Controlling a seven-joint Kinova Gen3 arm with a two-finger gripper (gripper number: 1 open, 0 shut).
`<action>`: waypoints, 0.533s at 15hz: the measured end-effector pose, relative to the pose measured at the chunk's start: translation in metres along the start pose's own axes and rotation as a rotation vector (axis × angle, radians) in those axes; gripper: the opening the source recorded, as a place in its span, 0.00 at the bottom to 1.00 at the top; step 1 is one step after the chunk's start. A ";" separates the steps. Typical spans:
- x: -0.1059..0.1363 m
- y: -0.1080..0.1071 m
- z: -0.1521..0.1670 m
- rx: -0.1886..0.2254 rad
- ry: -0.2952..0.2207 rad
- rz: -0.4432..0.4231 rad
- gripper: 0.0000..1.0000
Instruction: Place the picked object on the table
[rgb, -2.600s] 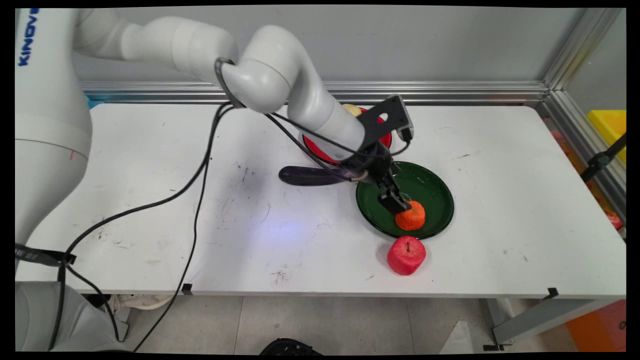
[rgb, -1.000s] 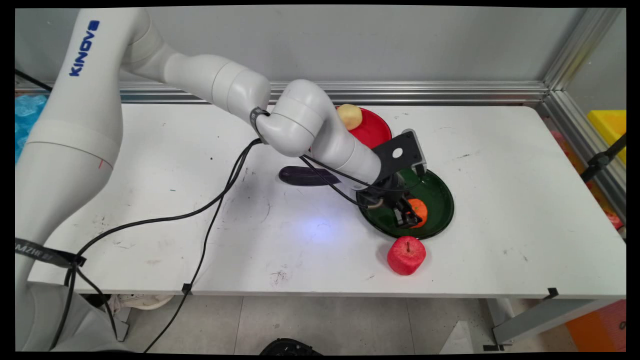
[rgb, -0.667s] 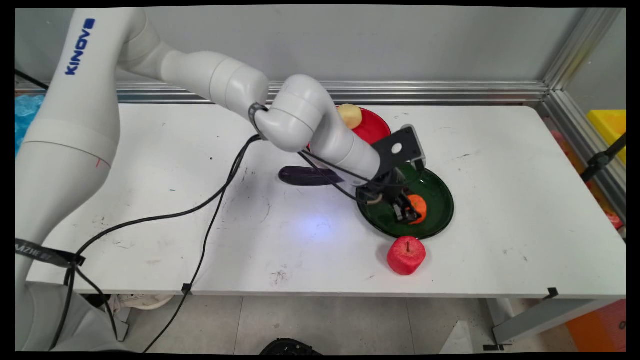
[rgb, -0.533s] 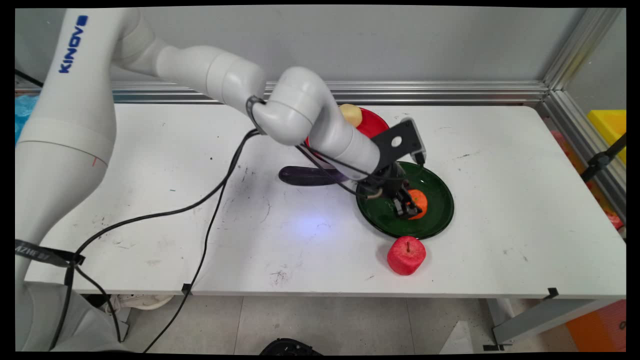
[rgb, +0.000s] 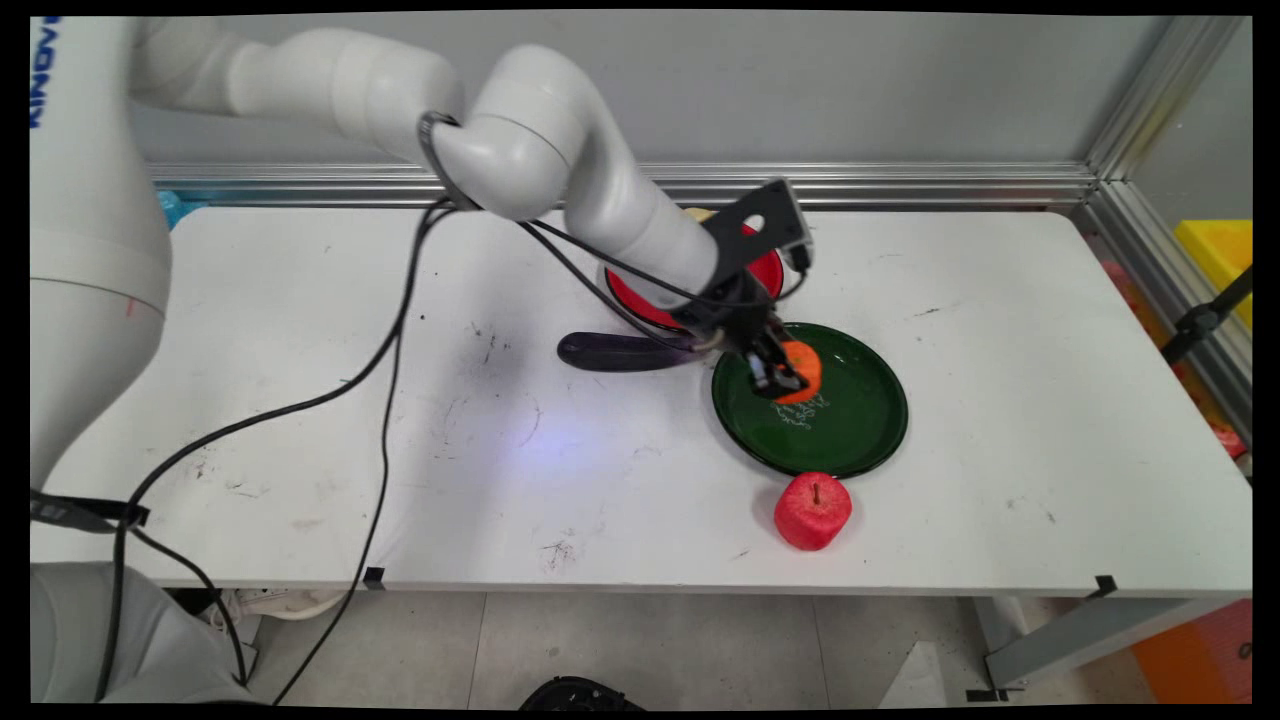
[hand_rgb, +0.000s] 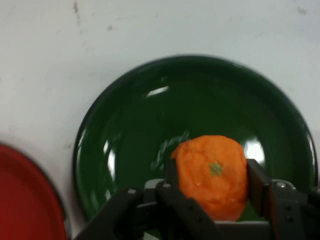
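Observation:
My gripper (rgb: 778, 372) is shut on an orange (rgb: 799, 372) and holds it lifted above the green plate (rgb: 850, 420). In the hand view the orange (hand_rgb: 212, 176) sits squeezed between the two black fingers (hand_rgb: 257, 184), with the green plate (hand_rgb: 130, 145) below it bare. A red apple (rgb: 812, 510) stands on the table just in front of the green plate. Behind the wrist lies a red plate (rgb: 765, 272), seen at the hand view's lower left as a red plate (hand_rgb: 22, 200).
A dark purple eggplant (rgb: 615, 351) lies on the table left of the green plate. A yellowish fruit (rgb: 697, 213) on the red plate is mostly hidden by the arm. Black cables hang from the arm across the table's left half.
The gripper went down onto the orange on the green plate, shut on it, and has now lifted it up and toward the back left, still above the plate.

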 end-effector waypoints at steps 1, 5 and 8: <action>-0.005 -0.003 -0.008 0.003 -0.009 0.002 0.00; -0.028 -0.010 -0.038 0.016 -0.043 0.010 0.00; -0.043 -0.012 -0.053 0.023 -0.062 0.011 0.00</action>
